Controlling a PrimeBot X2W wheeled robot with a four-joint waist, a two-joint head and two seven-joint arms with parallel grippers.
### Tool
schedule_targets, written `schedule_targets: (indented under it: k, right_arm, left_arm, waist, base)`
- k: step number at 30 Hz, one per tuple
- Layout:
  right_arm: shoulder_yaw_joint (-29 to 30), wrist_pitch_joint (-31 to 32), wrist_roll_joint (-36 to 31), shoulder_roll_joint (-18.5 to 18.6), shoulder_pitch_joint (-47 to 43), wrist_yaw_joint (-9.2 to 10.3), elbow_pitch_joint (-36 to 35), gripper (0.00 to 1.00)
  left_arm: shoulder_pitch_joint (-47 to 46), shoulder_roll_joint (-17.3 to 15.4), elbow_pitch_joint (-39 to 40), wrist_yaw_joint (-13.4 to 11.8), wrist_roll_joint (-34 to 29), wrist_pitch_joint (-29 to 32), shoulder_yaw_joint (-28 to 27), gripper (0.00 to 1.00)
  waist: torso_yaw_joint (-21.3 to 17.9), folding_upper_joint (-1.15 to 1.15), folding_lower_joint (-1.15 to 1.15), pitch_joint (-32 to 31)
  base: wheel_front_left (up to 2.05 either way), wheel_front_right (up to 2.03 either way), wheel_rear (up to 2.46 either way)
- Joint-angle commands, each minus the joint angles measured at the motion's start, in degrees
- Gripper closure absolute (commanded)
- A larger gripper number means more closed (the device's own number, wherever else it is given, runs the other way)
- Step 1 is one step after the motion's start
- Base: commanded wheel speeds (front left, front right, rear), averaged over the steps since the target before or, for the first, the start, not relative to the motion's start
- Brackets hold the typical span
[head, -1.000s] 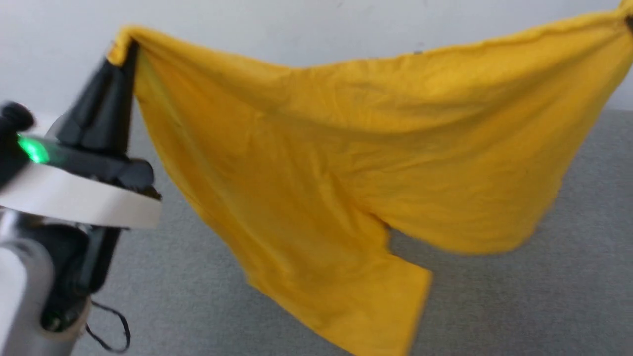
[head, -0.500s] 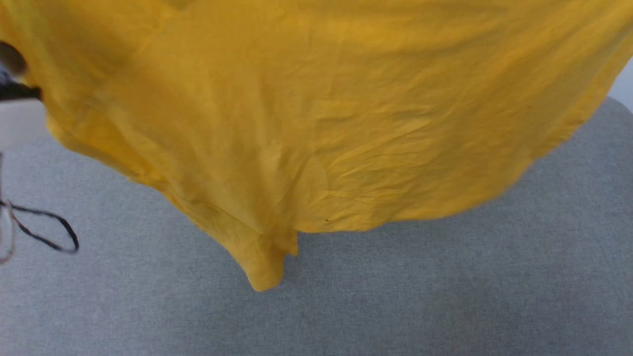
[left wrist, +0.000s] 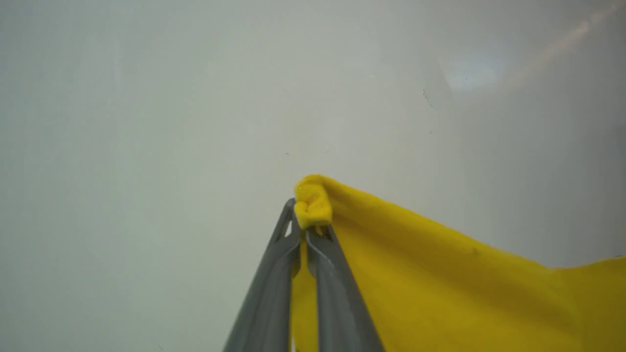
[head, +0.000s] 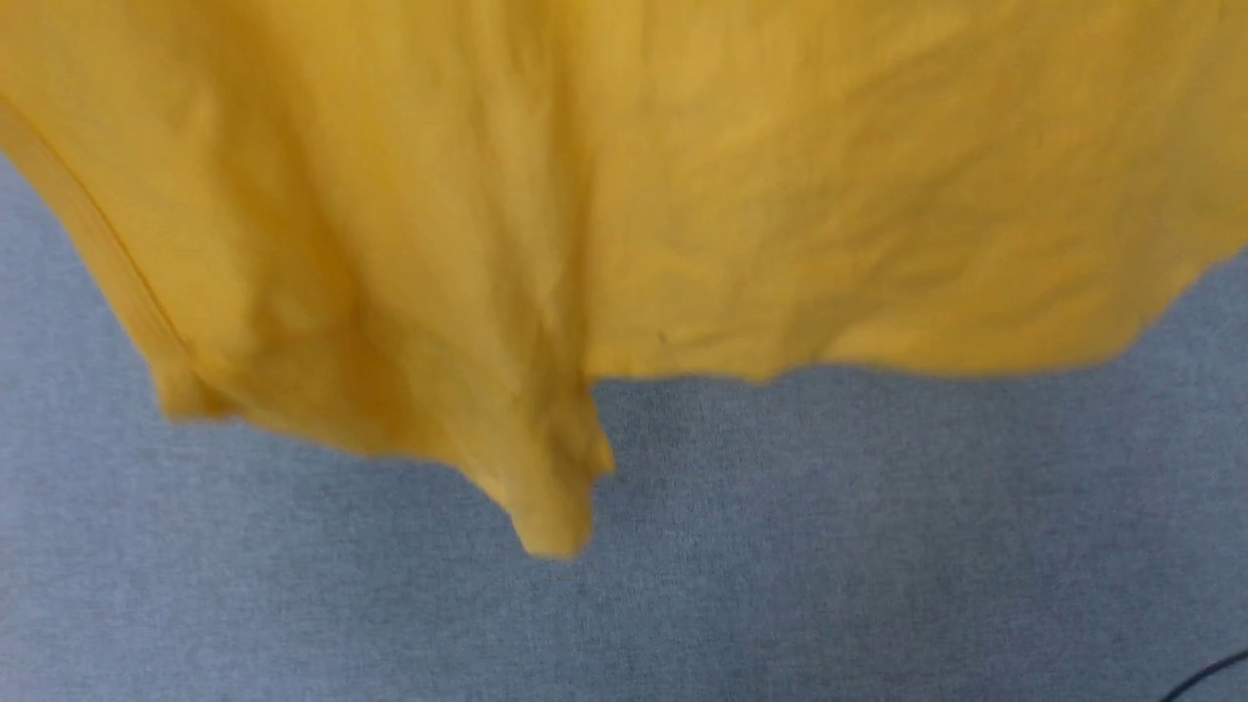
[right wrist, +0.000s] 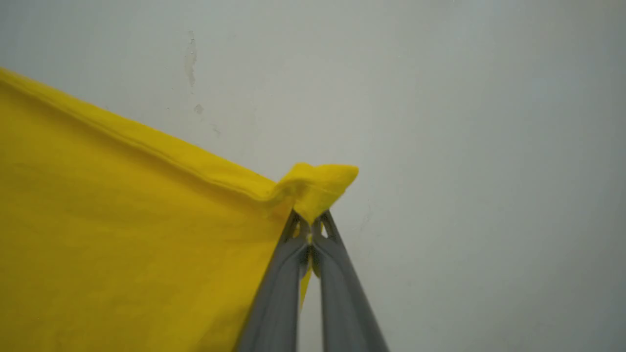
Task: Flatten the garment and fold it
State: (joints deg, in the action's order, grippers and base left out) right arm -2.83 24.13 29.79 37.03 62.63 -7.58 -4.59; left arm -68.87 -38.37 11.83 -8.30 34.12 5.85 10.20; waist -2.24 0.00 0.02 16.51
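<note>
Garment (head: 624, 195), a mustard-yellow cotton sheet, is seen in the head view hung across the whole upper part of the picture, soft and faintly creased, its lower edge wavy. One bunched, rounded tip is seen drooping lowest, left of the middle. Beneath it a grey surface (head: 877, 546) with a fine, felt-like weave is spread out, and whether the tip touches it cannot be told. A thin dark cable (head: 1209, 673) is glimpsed at the lower right corner.

In the left wrist view, the left gripper (left wrist: 305, 230) is shown with its two long, smooth grey fingers pressed together on a corner of the cloth. A small crumpled wad is pushed out just past the fingertips, and the rest of the fabric is drawn away to one side of the fingers in a taut, sloping line. A pale, matt wall (left wrist: 146, 122) is seen beyond the fingertips.

In the right wrist view, the right gripper (right wrist: 310, 234) is likewise shut, a folded corner being pinched between the tips. A stitched hem (right wrist: 146, 142) is stretched away from the fingertips, and a broad, smooth panel is hung below it, beside the fingers. The wall past the tips is marked by a few faint smudges.
</note>
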Motion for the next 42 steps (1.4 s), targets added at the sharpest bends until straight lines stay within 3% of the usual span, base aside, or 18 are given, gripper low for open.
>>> schedule_targets:
  k: [1,13,21,26,32,39,42]
  right_arm:
    - [-0.86,-1.03,-0.47,0.04,1.65,0.09,1.40,1.00]
    - [-9.93,-12.50,-6.62,-3.76,24.16,0.09,24.45,1.00]
    - [-15.29,-21.20,-7.73,-5.53,28.99,0.09,34.05,1.00]
    - [-20.97,-25.71,-7.18,-5.80,24.20,0.09,36.94,1.00]
    - [-23.79,-30.98,-5.07,-8.13,13.71,0.09,40.86,1.00]
    - [-27.08,-35.47,-3.49,-9.66,-1.93,0.09,42.78,1.00]
    - [-29.07,-35.93,-2.74,-9.03,-8.23,0.09,42.16,1.00]
  left_arm:
    - [-1.89,0.11,-1.62,0.59,-0.77,-0.59,0.40,1.00]
    - [-24.36,3.37,-22.83,5.29,-5.32,-9.18,3.16,1.00]
    - [-26.80,5.66,-29.52,6.68,-6.30,-14.06,4.98,1.00]
    - [-20.11,8.53,-31.97,7.82,-4.55,-17.01,6.42,1.00]
    - [-3.50,10.88,-31.47,7.59,-4.02,-19.11,9.59,1.00]
    - [18.92,9.64,-27.88,7.16,-5.36,-18.59,16.32,1.00]
    - [27.11,6.82,-25.27,6.46,-6.32,-16.28,18.78,1.00]
  waist:
    - [-0.56,0.00,-0.02,8.16]
    - [-0.68,0.00,-0.02,18.65]
    - [0.69,0.00,-0.02,21.71]
    - [2.45,0.00,-0.02,22.19]
    - [3.84,0.00,-0.02,18.15]
    - [5.58,0.00,-0.02,8.91]
    - [6.30,0.00,-0.02,4.87]
  base:
    - [0.00,0.00,0.00]
    - [0.00,0.00,0.00]
    - [0.00,0.00,0.00]
    - [0.00,0.00,0.00]
    - [0.00,0.00,0.00]
    - [0.00,0.00,0.00]
    - [0.00,0.00,0.00]
